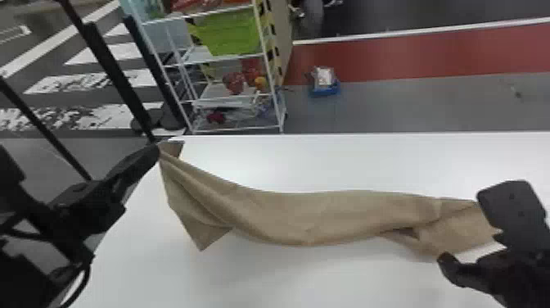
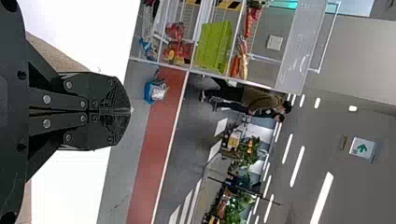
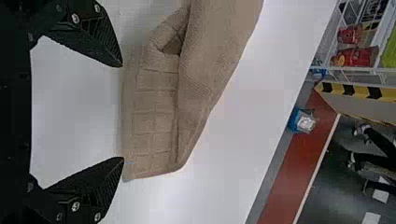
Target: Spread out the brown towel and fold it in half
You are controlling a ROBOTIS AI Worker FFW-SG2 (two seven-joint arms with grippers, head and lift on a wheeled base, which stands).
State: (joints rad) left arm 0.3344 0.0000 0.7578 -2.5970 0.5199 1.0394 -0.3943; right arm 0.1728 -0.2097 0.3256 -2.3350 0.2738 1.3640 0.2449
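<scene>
Right gripper (image 3: 121,112): Two flat black fingers stand wide apart with nothing between them, near the loose end of the brown towel (image 1: 311,217).
Coming grasp: That loose end lies forward and to the robot's left of the right gripper, just beyond its fingertips; whether they touch it, I cannot tell. For this end, the right gripper is the nearer hand by far.
Left gripper (image 2: 130,110): Its fingers are closed on the towel's far left corner, lifted above the tabletop, with cloth draping down from the pinch.
Towel's long axis: It runs from robot's left to robot's right, spanning most of the way between the two grippers.
Towel's shape: A long, narrow, bunched strip, with a pointed flap hanging near the left gripper and a squared, grid-textured end by the right one; part of that end is tucked under a fold.
White table (image 1: 327,282): Bright and smooth, under the towel.
Likely next: Probably the right gripper moves forward and pinches the end's edge so the strip can be opened out; closing too early could miss the cloth.
Beyond the table: A wire shelf rack (image 1: 223,57).
</scene>
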